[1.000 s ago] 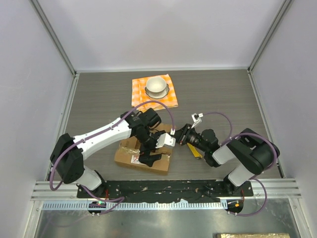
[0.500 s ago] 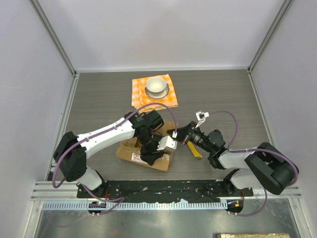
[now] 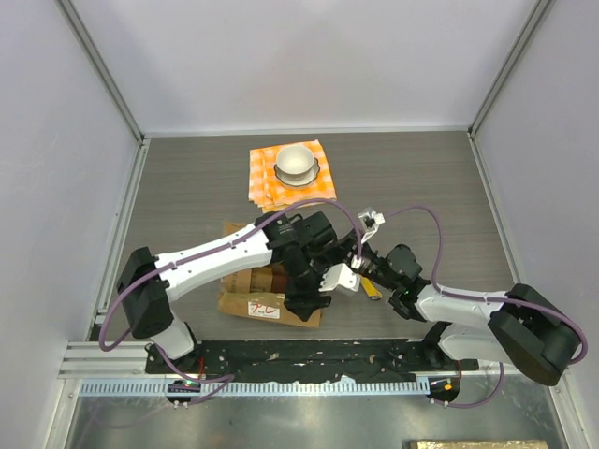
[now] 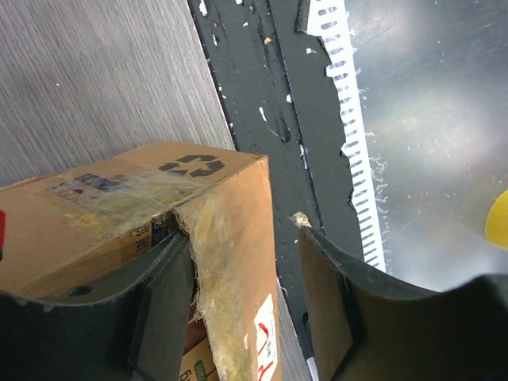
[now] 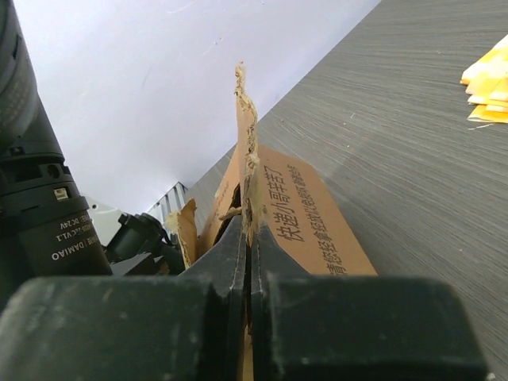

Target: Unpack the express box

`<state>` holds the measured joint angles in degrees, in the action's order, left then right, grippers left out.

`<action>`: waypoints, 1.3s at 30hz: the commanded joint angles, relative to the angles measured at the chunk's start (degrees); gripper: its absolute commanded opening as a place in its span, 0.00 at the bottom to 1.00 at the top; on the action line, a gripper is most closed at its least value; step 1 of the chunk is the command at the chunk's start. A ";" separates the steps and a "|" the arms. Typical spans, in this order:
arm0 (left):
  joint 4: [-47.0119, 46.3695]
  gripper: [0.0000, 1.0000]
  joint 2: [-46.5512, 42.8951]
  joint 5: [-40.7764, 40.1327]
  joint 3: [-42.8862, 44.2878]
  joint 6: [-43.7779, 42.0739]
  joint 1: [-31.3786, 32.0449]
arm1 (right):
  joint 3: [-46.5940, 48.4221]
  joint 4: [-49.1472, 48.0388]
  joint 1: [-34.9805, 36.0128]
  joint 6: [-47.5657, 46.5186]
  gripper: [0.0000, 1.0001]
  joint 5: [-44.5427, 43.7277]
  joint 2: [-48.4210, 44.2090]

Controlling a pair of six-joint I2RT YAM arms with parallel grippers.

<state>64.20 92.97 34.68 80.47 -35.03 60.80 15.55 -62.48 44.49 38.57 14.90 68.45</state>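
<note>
The express box (image 3: pixel 245 301) lies near the front edge with its top flaps spread, and reddish-brown contents (image 3: pixel 269 278) show inside. My left gripper (image 3: pixel 307 297) is open at the box's right end. In the left wrist view its jaws (image 4: pixel 242 238) straddle a taped side wall (image 4: pixel 238 262) that carries a white red-marked sticker. One finger is inside the box and the other is apart from the wall. My right gripper (image 3: pixel 350 267) is shut on a raised flap (image 5: pixel 298 214) printed with Chinese characters, pinched edge-on between its fingers (image 5: pixel 238 262).
An orange checked cloth (image 3: pixel 314 187) with a white bowl (image 3: pixel 297 161) on it lies behind the box. A yellow tool (image 3: pixel 372 288) lies on the table under my right arm. The black base rail (image 3: pixel 318 357) runs along the front edge.
The box's flaps have opened out and its reddish-brown contents now show. My left gripper moved right to the box's right end. My right gripper rose and holds a flap.
</note>
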 commanded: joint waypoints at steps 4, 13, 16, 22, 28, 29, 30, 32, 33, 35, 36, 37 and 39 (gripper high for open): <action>-2.94 0.54 -1.82 3.91 -4.87 3.73 1.61 | 2.46 3.85 0.33 -4.11 0.01 -8.39 -4.64; -5.93 0.00 -4.20 -2.33 -12.96 4.27 6.62 | 2.99 11.14 0.33 -6.83 0.01 -13.04 -5.78; -5.15 0.00 -4.64 -4.35 -12.09 3.13 6.53 | 2.73 14.74 0.33 -7.71 0.02 -13.23 -5.87; -2.33 0.00 -6.04 -6.02 -10.07 0.49 6.27 | 0.89 20.20 0.42 -6.49 0.52 -7.17 -5.60; -1.98 0.00 -6.40 -8.13 -9.01 -0.57 5.65 | -0.96 21.61 0.77 -6.13 0.58 -4.26 -7.01; -1.46 0.00 -6.31 -8.66 -7.97 -1.88 5.65 | -0.79 22.30 0.95 -6.22 0.53 -4.26 -6.66; -1.19 0.00 -6.05 -10.31 -7.09 -2.41 5.56 | -0.35 22.49 1.12 -6.22 0.48 -4.52 -5.27; 0.38 0.00 -5.78 -11.64 -3.67 -4.42 5.56 | 0.70 25.36 1.13 -6.05 0.32 -6.10 -3.59; 1.35 0.00 -5.43 -12.08 -2.26 -4.87 5.56 | 2.54 26.87 1.21 -6.13 0.28 -7.41 -2.45; 3.46 0.00 -4.64 -12.79 2.56 -5.93 5.65 | 3.95 30.03 1.13 -6.22 0.17 -10.14 0.19; 5.21 0.00 -4.38 -13.14 3.98 -5.93 5.65 | 5.00 30.74 1.13 -5.96 0.13 -11.19 0.89; 5.92 0.00 -4.37 -13.75 5.39 -6.28 5.65 | 5.54 31.53 1.13 -5.70 0.06 -13.21 1.77; 7.51 0.00 -4.81 -15.07 7.86 -6.11 6.52 | 6.59 33.82 1.13 -5.35 0.02 -14.71 2.22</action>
<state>67.72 88.16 23.42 82.67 -38.57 66.30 19.09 -37.34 45.15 33.56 5.19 69.10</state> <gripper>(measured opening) 0.019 0.077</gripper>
